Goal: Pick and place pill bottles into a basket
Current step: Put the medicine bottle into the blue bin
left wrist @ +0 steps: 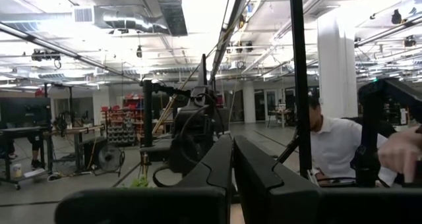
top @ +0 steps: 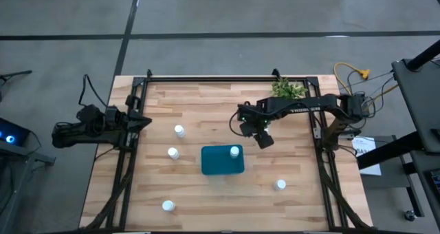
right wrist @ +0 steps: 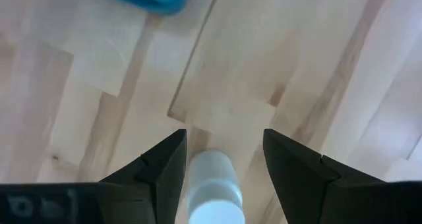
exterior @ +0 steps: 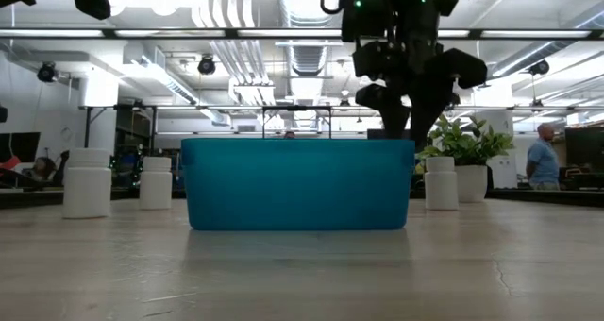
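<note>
- The right claw [top: 264,139] hangs just beyond the basket's [top: 218,164] far right corner, its fingers [right wrist: 165,168] apart above a white pill bottle [right wrist: 212,184].
- One bottle [top: 235,151] stands inside the basket at that corner.
- Five bottles stand on the counter [top: 206,103]: two [top: 179,131] [top: 173,153] left of the basket, one [top: 168,206] near left, one [top: 280,184] near right, one below the right claw.
- The left claw [left wrist: 232,165], fingers together, waits at the counter's left edge.

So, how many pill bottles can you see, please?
6 pill bottles: one in the basket, two left of it, two toward the front, one on the counter below the right gripper.
</note>
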